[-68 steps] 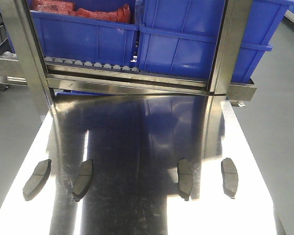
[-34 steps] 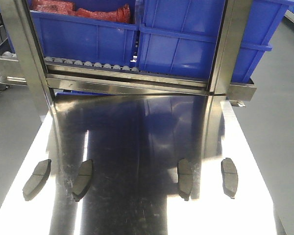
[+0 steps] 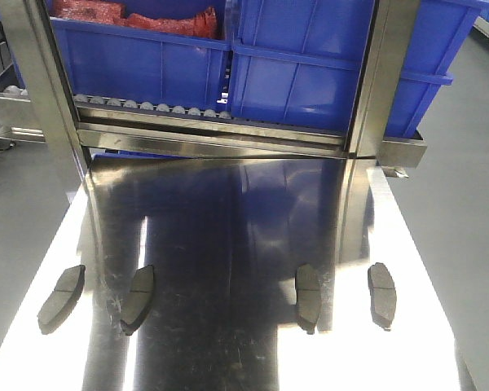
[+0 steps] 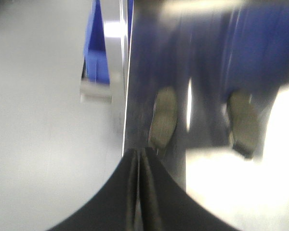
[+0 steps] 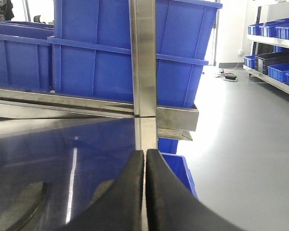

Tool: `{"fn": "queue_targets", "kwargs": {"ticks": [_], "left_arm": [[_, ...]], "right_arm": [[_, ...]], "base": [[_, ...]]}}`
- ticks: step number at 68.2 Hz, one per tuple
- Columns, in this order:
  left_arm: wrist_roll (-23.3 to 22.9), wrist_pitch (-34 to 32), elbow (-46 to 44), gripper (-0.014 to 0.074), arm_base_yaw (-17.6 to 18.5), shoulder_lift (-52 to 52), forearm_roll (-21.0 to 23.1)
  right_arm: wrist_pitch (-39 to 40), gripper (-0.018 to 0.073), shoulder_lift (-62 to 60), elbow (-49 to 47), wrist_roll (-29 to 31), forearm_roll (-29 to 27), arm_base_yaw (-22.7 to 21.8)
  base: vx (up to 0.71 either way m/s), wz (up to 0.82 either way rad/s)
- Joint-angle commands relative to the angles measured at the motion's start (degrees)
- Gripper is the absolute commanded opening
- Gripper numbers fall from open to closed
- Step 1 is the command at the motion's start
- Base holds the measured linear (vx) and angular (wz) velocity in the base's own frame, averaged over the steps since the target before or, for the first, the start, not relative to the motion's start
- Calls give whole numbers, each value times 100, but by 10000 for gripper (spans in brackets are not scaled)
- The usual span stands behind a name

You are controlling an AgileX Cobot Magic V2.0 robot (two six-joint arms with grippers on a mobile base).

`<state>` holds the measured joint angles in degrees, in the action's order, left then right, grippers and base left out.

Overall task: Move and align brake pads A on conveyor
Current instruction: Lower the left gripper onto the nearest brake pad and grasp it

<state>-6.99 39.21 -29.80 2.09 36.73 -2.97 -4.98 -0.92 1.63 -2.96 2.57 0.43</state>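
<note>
Several dark grey brake pads A lie in a row on a shiny steel table: two at the left and two at the right. The conveyor is out of view. Neither arm shows in the front view. In the blurred left wrist view my left gripper is shut and empty at the table's left edge, just short of one pad, with a second pad further right. My right gripper is shut and empty above the table, with a pad low at its left.
Behind the table stands a steel rack with posts and a roller rail. It carries blue bins, one holding red bags. Grey floor lies on both sides of the table. More blue bins sit on far shelves.
</note>
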Motion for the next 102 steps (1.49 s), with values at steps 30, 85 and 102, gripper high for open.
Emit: {"fn": "queue_targets", "kwargs": {"ticks": [30, 85, 102], "left_arm": [[-98, -211, -152, 134, 19, 733, 12], [1259, 561, -2768, 533, 372, 4715, 722], [1223, 676, -3377, 533, 590, 5832, 705]], "right_arm": [[412, -12, -41, 66, 12, 30, -34], [412, -12, -41, 66, 12, 30, -40], [412, -12, -41, 66, 12, 30, -40]], "base": [[0, 0], [0, 0], [0, 0]]}}
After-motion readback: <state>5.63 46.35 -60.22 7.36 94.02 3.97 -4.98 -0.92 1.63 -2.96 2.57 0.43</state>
